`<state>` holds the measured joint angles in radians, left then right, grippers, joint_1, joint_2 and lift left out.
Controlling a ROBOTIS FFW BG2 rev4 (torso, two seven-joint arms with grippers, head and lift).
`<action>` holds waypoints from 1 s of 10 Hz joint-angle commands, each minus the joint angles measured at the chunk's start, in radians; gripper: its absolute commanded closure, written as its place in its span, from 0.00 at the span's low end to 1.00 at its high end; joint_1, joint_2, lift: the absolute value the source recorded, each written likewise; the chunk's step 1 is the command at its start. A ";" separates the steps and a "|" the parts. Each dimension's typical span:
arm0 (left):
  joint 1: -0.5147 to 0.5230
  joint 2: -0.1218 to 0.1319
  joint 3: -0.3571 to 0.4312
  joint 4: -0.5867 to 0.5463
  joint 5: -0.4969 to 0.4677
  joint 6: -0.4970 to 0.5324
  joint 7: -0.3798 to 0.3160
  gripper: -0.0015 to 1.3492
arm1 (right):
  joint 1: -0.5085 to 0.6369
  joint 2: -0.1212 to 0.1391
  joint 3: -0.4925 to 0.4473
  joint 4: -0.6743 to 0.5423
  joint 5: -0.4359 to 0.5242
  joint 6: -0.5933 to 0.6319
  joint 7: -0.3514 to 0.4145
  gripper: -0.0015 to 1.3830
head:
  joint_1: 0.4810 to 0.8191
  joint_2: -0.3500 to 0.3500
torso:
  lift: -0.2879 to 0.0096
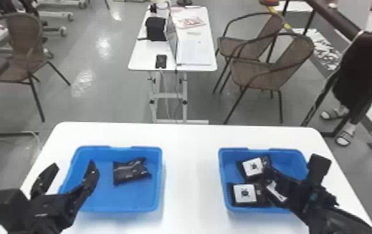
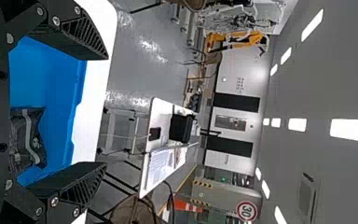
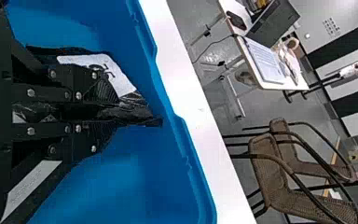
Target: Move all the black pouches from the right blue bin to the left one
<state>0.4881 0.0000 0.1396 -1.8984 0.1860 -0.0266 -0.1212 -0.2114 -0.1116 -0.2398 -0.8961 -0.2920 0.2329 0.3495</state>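
- Blue right bin [image 1: 288,158], on the white worktop [image 1: 191,155]: far pouch [image 1: 252,166] towards 11 o'clock, near pouch [image 1: 245,193] towards 8 o'clock; both black, white labels up.
- Right pincer [image 3: 117,112]: inside this bin, fingers clamped on the far pouch's edge at its 4 o'clock side.
- Left bin [image 1: 110,199]: one black pouch [image 1: 130,171], towards 1 o'clock.
- Left pincer [image 1: 73,166]: fingers apart, at the left bin's 9 o'clock rim.
- Step in hand, as judged: grasping the far pouch for transfer.
- Next move: a straight lift over the rim, then carriage towards 9 o'clock; an edge grip may let the pouch swing or slip.
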 commanded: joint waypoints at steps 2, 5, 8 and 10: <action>-0.002 -0.003 -0.006 0.005 0.006 -0.006 0.000 0.17 | 0.081 0.010 0.025 -0.222 -0.075 0.063 -0.009 0.90 | 0.63 0.45 | 1.00; -0.009 -0.003 -0.008 0.005 0.012 -0.001 0.000 0.17 | 0.201 0.043 0.037 -0.561 -0.182 0.189 -0.009 0.90 | 0.63 0.50 | 1.00; -0.022 -0.003 -0.011 0.005 0.020 0.010 0.000 0.17 | 0.202 0.023 0.126 -0.658 -0.371 0.207 0.055 0.90 | 0.63 0.58 | 1.00; -0.045 -0.003 -0.021 0.002 0.059 0.033 0.000 0.17 | 0.109 0.013 0.226 -0.554 -0.455 0.233 0.240 0.90 | 0.63 0.65 | 1.00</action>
<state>0.4507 0.0000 0.1214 -1.8944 0.2323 -0.0018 -0.1212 -0.0739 -0.0967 -0.0400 -1.4853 -0.7258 0.4603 0.5961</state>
